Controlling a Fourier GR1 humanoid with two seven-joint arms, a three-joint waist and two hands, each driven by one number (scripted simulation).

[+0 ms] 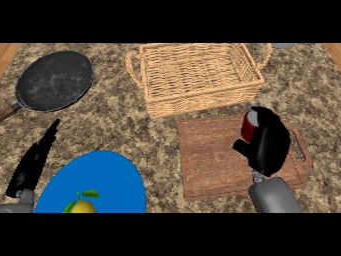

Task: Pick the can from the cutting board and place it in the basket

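A red can with a pale top stands on the brown wooden cutting board at the lower right. My right hand lies over the board with its fingers curled round the can, hiding most of it. The wicker basket with two handles stands just beyond the board at the upper middle, nothing showing inside it. My left hand rests at the lower left, fingers straight and pointing up, holding nothing.
A black frying pan with a wooden handle lies at the upper left. A blue plate at the bottom left carries a yellow lemon. Wooden strips edge the speckled counter on both sides.
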